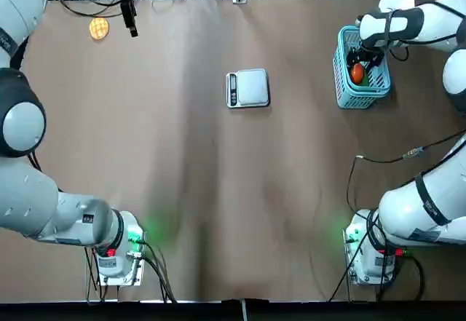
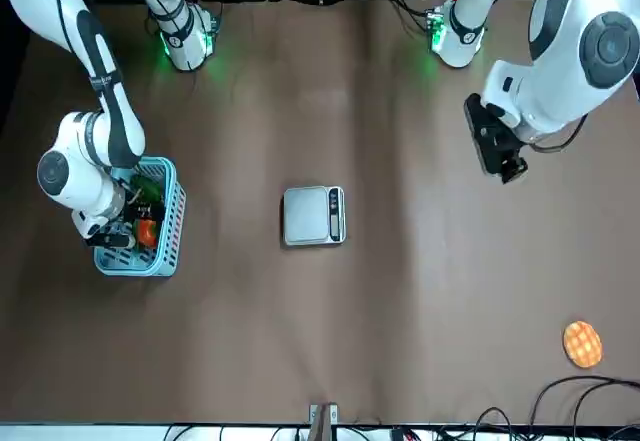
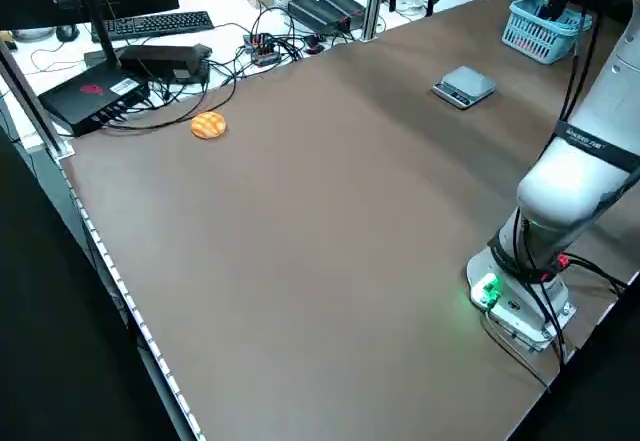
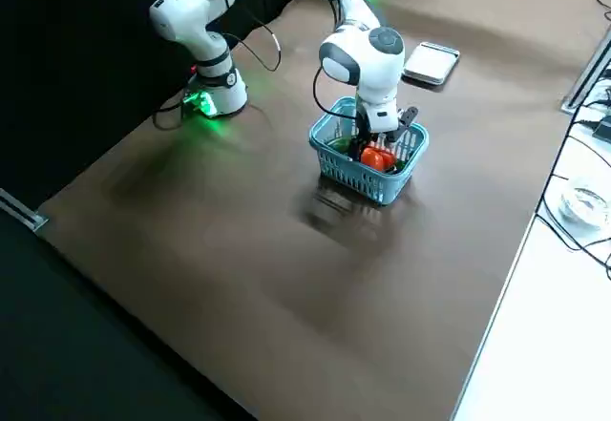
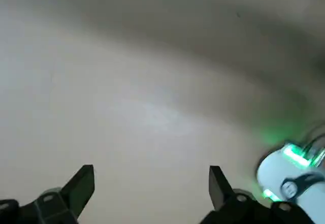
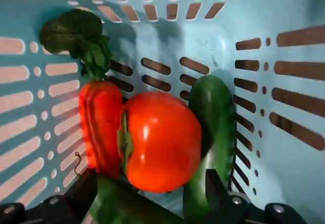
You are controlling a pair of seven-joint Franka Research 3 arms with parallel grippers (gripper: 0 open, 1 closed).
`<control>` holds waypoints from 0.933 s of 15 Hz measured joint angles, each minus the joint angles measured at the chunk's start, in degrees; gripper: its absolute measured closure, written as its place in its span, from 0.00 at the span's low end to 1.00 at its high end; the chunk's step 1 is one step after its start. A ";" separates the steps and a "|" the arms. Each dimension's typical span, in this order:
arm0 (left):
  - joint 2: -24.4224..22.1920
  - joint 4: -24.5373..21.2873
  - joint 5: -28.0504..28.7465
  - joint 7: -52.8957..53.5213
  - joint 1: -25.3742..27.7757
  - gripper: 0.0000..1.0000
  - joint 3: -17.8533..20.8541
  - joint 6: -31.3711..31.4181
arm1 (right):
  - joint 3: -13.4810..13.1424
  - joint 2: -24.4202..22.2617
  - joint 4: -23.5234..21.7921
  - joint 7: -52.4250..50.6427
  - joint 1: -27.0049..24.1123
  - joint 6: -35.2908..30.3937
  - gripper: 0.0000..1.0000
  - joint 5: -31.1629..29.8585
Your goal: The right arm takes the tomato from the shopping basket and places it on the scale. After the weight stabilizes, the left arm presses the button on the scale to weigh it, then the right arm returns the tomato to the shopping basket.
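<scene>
reaching down into the shopping basket (image 1: 362,97), the right gripper (image 6: 147,193) is seen with its fingers spread apart on either side of the tomato (image 6: 161,140), and whether the pads already touch the fruit cannot be told. the tomato is lodged in the basket with its green stem cap turned sideways, pressed between a red carrot-like vegetable (image 6: 100,127) with a leafy dark green top on one side and a long green vegetable (image 6: 212,132) on the other, with a further green piece lying beneath it near the fingers. in the top view the basket is placed near the far right part of the brown table (image 1: 182,190), and the orange-red of the tomato (image 1: 356,73) is glimpsed under the black gripper. the right arm (image 1: 426,204) is arched from its base at the near right corner out over the basket. the scale (image 1: 248,88) is set well apart from the basket, near the middle of the table's far half, with nothing resting on its silver plate and its dark display strip on the side turned away from the basket. the left gripper (image 5: 151,186) is held above bare table on the robot's left side, its jaws released and wide apart with nothing between them. a flat yellow-orange waffle-textured disc (image 1: 99,28) is found at the far left of the table, near cables and the left gripper (image 1: 129,12).
</scene>
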 joint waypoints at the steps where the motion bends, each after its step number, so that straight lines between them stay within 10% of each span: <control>1: 0.66 0.00 -0.69 5.21 0.14 0.00 0.01 1.03 | -0.02 0.26 0.01 0.07 -0.04 0.00 0.06 0.00; 9: 3.53 0.01 -4.48 17.79 -0.35 0.00 -0.53 4.33 | -0.17 3.36 0.02 0.13 -0.40 2.42 0.10 0.00; 14: 4.20 -0.12 -3.32 15.26 -6.60 0.01 -1.67 7.69 | -0.22 3.36 0.24 0.14 -0.39 2.06 0.30 0.00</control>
